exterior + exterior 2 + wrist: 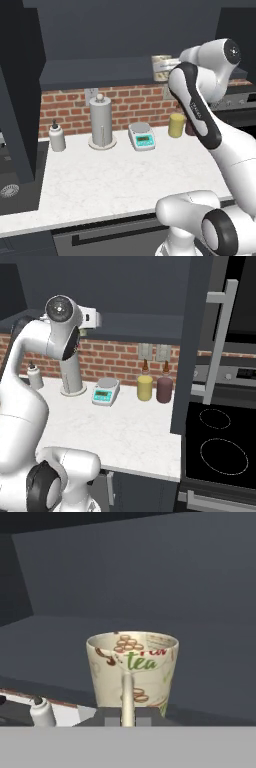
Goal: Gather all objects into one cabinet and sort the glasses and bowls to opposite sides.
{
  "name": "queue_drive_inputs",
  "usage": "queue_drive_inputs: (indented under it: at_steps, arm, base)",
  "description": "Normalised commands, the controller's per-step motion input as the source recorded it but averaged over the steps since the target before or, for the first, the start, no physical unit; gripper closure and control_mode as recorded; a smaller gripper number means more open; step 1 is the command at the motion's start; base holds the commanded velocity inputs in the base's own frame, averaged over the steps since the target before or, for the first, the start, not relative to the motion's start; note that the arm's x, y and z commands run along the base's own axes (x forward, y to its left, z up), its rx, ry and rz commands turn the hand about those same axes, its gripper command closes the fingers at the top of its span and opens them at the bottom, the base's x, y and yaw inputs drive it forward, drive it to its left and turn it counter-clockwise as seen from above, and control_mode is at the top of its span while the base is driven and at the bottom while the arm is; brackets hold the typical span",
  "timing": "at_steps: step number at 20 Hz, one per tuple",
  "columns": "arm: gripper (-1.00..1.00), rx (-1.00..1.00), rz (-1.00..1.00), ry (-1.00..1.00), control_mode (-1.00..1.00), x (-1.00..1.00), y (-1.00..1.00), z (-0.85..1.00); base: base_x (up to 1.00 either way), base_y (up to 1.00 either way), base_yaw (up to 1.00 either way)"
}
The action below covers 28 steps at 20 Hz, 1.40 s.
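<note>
A cream mug (132, 667) with a brownish pattern and the word "tea" stands upright right in front of the hand camera. My gripper (128, 716) is shut on its handle, which runs down between the two dark fingertips. From the left base camera the mug (162, 67) is at the front right edge of the open dark wall cabinet's floor (95, 74); I cannot tell whether it rests there. The cabinet's tall door with the grey bar handle (220, 341) stands swung open. The bowl is out of view.
On the white counter (115, 180) stand a soap bottle (57, 137), a paper towel holder (100, 122), a kitchen scale (141, 136), a yellow canister (145, 387) and a maroon canister (164, 389). A black stovetop (220, 446) lies to the right.
</note>
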Motion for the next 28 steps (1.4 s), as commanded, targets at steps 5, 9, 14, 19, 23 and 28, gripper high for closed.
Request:
queue_drive_inputs:
  at_steps: [5, 9, 14, 19, 23, 28]
  arm:
    - [1.0, 0.0, -0.05, 0.01, -1.0, -0.82, -0.36, 0.12]
    - [1.0, 0.0, -0.05, 0.06, -1.0, -0.71, -0.26, 0.08]
    - [1.0, 0.0, -0.06, 0.1, -1.0, -0.67, -0.12, 0.04]
    - [1.0, 0.0, -0.04, 0.12, -1.0, -0.56, -0.06, 0.0]
    - [1.0, 0.0, -0.01, 0.08, -1.0, -0.55, -0.02, 0.0]
    - [1.0, 0.0, -0.01, 0.05, -1.0, -0.48, 0.0, 0.0]
  base:
    - [0.0, 0.0, 0.0]
    - [0.0, 0.0, 0.0]
    - [0.0, 0.0, 0.0]
    - [0.0, 0.0, 0.0]
    - [0.0, 0.0, 0.0]
    - [0.0, 0.0, 0.0]
